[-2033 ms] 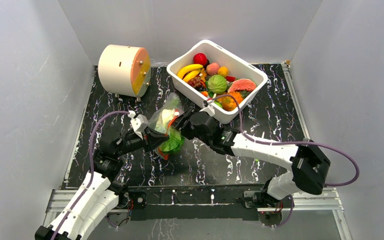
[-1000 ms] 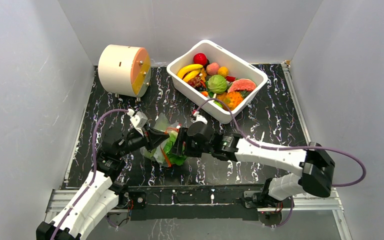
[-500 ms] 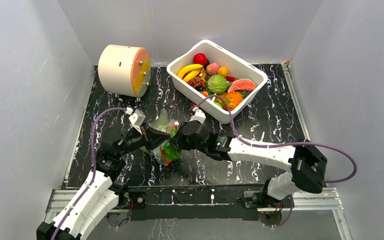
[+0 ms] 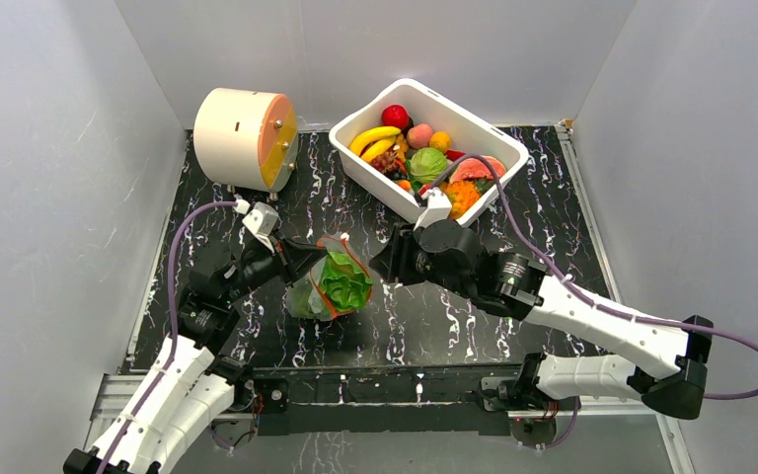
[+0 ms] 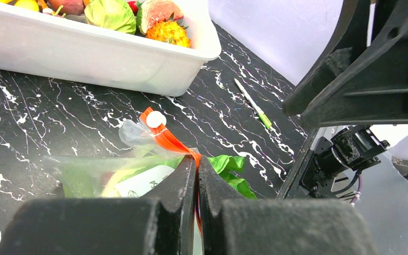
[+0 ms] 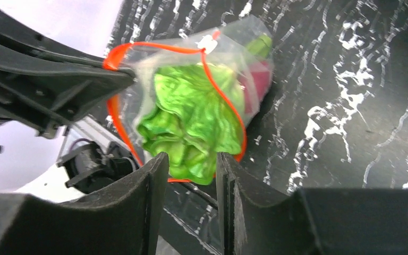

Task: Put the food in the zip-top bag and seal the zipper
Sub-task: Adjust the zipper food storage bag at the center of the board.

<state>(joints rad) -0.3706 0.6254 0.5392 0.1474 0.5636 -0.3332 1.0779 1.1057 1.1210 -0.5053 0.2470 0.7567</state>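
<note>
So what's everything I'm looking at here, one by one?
tub: one, white, back of the table.
food: a heap, yellow, red, green, orange, in the tub.
cylinder: one, cream with an orange face, back left.
bag: one, clear, middle of the table.
greens: one bunch, green, poking out of the bag's mouth.
zipper: one, orange-red, along the bag's mouth, unsealed.
stick: one, white with a green tip, lying on the table.
table: one, black with white veins, under it all.
left tool: one, black, shut on the bag's mouth edge.
right tool: one, black, open, beside the bag, holding nothing.
</note>
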